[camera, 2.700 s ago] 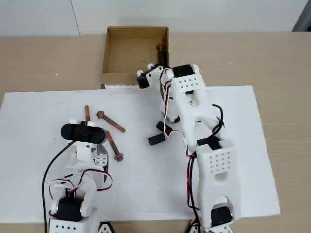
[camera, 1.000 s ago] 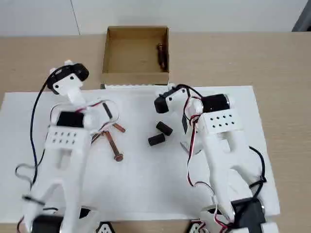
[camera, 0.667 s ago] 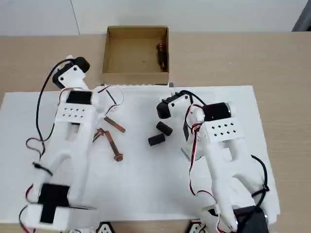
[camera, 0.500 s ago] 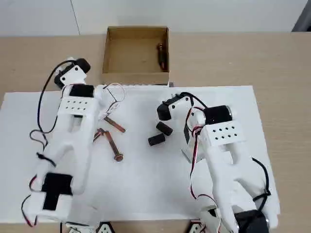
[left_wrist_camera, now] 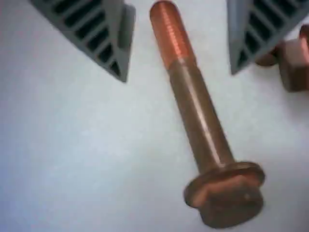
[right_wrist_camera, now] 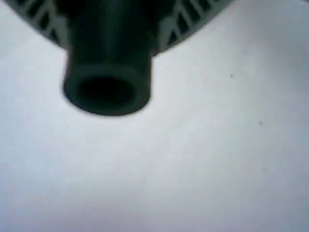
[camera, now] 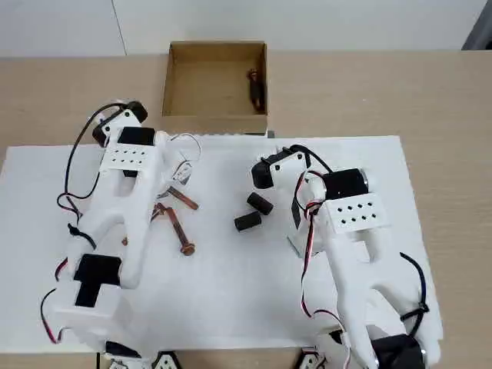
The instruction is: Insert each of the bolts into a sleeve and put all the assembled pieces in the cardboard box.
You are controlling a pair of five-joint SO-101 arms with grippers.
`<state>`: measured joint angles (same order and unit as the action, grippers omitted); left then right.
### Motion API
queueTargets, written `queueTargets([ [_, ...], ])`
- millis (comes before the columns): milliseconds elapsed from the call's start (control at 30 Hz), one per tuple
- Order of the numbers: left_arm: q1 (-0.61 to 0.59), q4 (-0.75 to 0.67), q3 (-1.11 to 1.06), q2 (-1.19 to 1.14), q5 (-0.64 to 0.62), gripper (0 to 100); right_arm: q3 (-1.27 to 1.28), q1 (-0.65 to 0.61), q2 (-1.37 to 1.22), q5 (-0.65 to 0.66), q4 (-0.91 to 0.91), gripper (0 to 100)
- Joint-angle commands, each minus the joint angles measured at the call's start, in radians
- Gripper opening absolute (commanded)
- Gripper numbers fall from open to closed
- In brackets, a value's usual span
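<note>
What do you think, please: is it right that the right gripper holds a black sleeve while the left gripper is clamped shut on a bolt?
Not quite. The left gripper is open, not clamped: the left wrist view shows its fingers either side of the bolt, clear of it, as it lies on the white sheet. The right gripper does hold a black sleeve.

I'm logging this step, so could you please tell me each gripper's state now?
Left gripper: open, astride a bolt lying on the paper.
Right gripper: closed on a black sleeve.
</note>
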<state>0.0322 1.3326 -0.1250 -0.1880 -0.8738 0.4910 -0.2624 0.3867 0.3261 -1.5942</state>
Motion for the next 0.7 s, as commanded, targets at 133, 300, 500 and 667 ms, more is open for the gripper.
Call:
queueTargets([
  [133,-0.006,-0.031,0.041,0.006,-0.006,14,-0.005,0.010,0.039,-0.011,0.010,0.4],
  [300,-0.006,-0.072,0.041,0.006,-0.005,14,-0.005,0.010,0.038,-0.011,0.013,0.4],
  [500,-0.006,-0.089,0.041,-0.006,-0.003,14,-0.005,0.010,0.031,-0.011,0.016,0.4],
  [667,-0.006,-0.084,0.044,-0.081,-0.003,14,-0.005,0.010,0.031,-0.011,0.016,0.4],
])
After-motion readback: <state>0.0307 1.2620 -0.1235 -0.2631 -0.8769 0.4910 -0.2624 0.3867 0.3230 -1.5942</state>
